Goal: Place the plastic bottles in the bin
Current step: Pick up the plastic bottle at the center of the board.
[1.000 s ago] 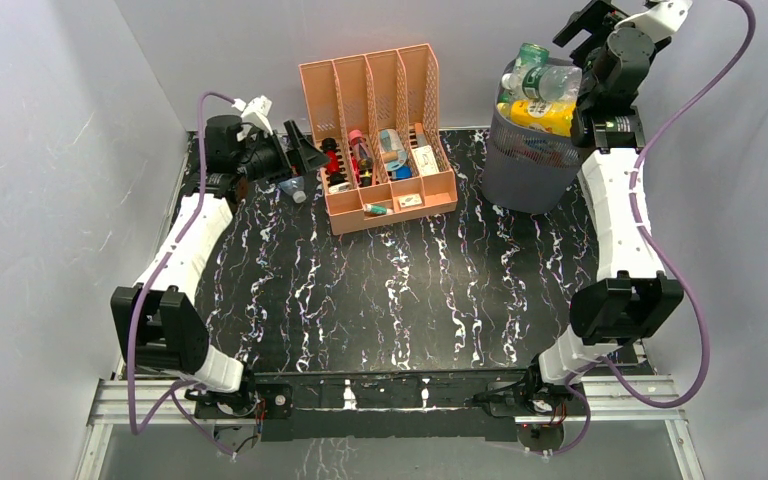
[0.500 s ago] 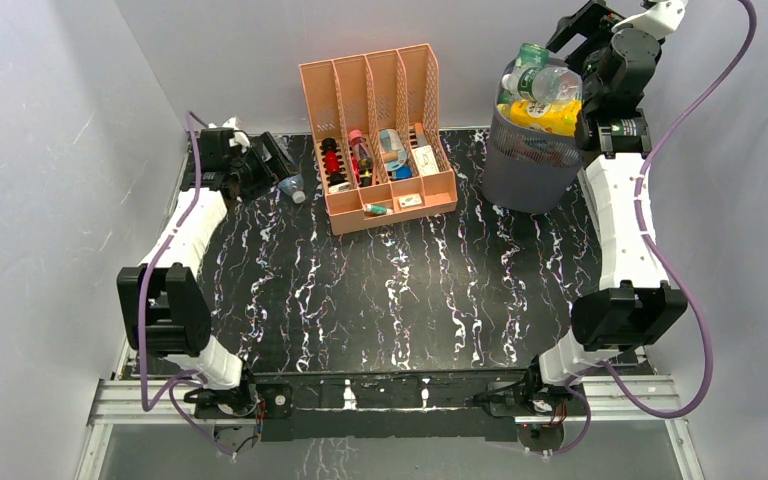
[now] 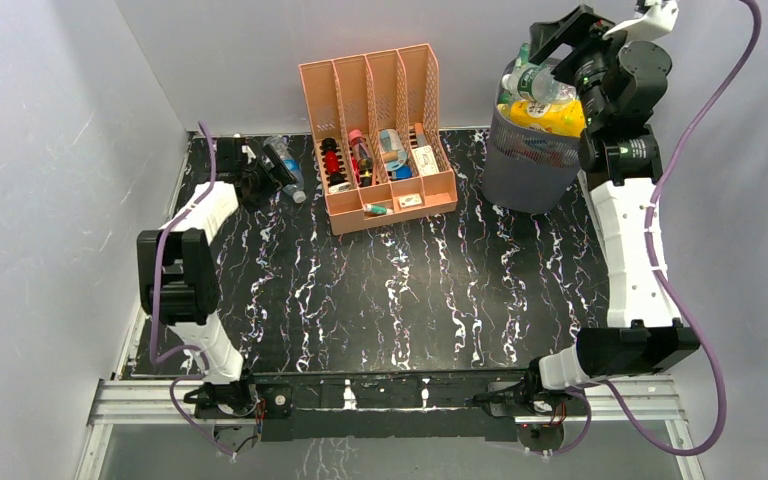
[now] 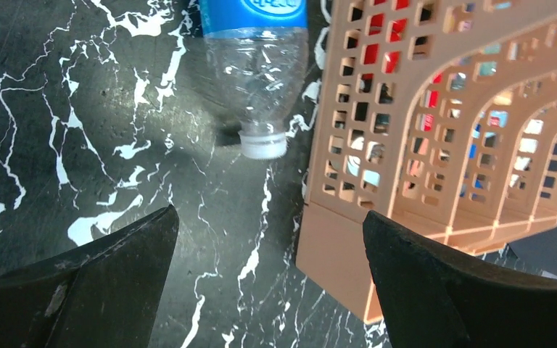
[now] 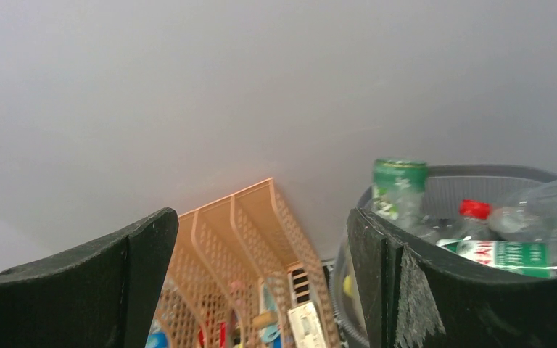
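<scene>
1 clear bottle (image 4: 260,69) with a blue label lies on its side on the black marbled table (image 4: 80,109). Its white cap points toward the left gripper (image 4: 270,217), and it sits just beside the peach organizer (image 4: 421,145). That gripper hovers right behind the cap, spread wide, nothing in it. Over at the far right, the bin (image 3: 520,178) is piled past its rim with bottles (image 3: 550,115) (green, yellow, clear, 1 with a red cap). The right gripper (image 5: 261,217) hangs up beside the pile, released and empty.
</scene>
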Controlling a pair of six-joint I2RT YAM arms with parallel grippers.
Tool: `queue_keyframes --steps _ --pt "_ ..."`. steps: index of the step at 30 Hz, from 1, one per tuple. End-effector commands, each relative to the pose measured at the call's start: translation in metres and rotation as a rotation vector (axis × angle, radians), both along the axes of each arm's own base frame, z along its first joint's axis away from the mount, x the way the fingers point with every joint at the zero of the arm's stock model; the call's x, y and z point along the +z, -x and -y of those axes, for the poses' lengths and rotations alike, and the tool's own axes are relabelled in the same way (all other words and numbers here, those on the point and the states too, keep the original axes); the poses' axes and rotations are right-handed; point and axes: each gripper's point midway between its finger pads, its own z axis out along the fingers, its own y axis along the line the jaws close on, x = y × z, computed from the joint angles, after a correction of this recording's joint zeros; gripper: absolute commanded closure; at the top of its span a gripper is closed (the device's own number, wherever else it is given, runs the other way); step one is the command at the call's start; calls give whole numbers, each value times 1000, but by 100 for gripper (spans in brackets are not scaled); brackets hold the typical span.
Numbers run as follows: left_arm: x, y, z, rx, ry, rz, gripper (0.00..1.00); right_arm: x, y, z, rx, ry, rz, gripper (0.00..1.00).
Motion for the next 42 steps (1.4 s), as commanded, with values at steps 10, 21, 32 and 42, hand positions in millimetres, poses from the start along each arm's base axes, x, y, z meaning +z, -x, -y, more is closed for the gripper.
queue_keyframes --steps 10,21,32,42 --pt "-18 -63 -19 117 -47 77 3 8 51 -79 260 44 29 2" --pt "-55 -98 -12 113 -71 65 3 -4 67 -121 340 84 8 3" --pt "-65 -114 -13 130 -109 59 34 -24 64 -134 360 114 -34 3" --pt "-23 -86 -10 93 -108 87 59 -33 64 -137 374 130 -62 3"
